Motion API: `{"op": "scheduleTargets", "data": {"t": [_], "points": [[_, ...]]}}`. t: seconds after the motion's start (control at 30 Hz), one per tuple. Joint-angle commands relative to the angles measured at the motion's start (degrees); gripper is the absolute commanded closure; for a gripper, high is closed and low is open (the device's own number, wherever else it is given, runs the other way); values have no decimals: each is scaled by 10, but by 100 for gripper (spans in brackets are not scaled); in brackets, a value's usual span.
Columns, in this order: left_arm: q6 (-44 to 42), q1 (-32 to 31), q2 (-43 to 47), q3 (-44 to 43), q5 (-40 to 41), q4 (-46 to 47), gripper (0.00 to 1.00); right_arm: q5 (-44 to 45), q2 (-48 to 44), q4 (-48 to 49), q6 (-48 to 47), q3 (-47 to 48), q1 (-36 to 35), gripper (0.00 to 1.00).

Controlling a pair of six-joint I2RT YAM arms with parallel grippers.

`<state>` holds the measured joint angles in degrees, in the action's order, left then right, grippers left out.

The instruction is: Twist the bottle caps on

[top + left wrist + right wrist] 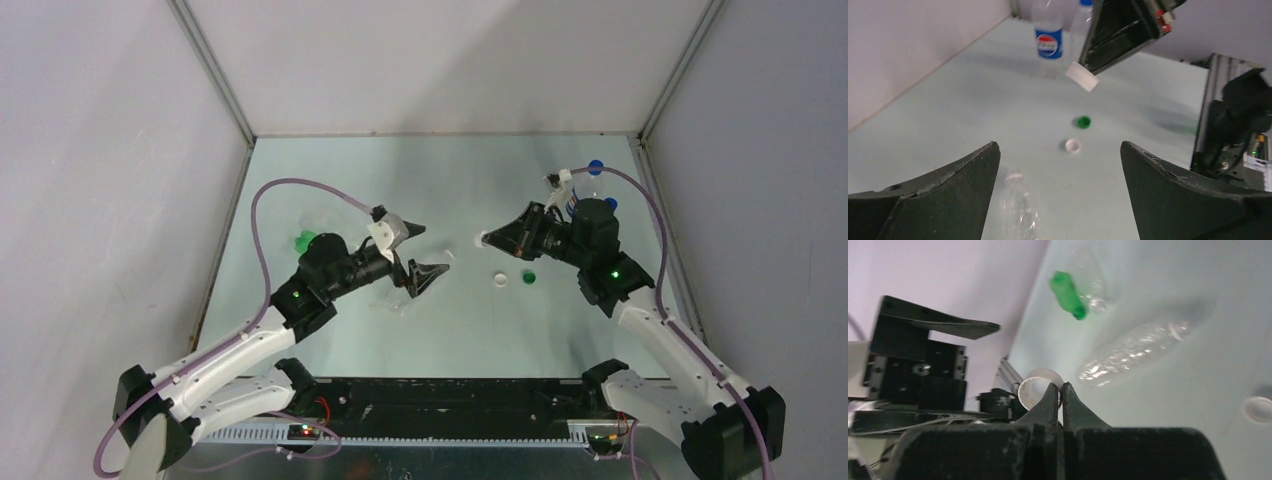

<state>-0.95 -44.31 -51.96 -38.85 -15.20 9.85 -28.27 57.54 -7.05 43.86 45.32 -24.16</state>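
Observe the right gripper (1061,386) closed tight, pinching the held white cap (1034,390) by its rim, above the table (1198,300). Observe the left gripper (424,250) spread wide, holding nothing, poised over the clear bottle (1015,210) lying uncapped on its side, seen low between the fingers in the left wrist view. Judge the current step as: cap in hand, bottle not yet secured. Next, keep the left gripper raised, close on the held white cap, and let the right gripper release it. Align cap squarely with neck before turning. Leave the loose white cap (1073,145) and green cap (1083,121), near each other on the table, for other bottles.
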Motion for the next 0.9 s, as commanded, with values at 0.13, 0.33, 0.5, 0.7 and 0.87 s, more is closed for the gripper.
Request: {"op": "scheduleTargets", "data": {"t": [0.13,0.33,0.5,0.7,0.87], "points": [[-38,-20,-11,5,-140,193,6,-84,-63,180,94,-28,2,100],[-33,-28,-37,-1,-169,268,11,-107,-72,222,113,-30,-19,100],[-25,-31,-56,-12,-185,310,17,-120,-67,244,120,-30,-44,100],[-16,-31,-64,-19,-209,319,26,-118,-63,251,123,-30,-61,100],[-9,-31,-64,-19,-219,328,35,-112,-60,251,123,-30,-70,100]]}}
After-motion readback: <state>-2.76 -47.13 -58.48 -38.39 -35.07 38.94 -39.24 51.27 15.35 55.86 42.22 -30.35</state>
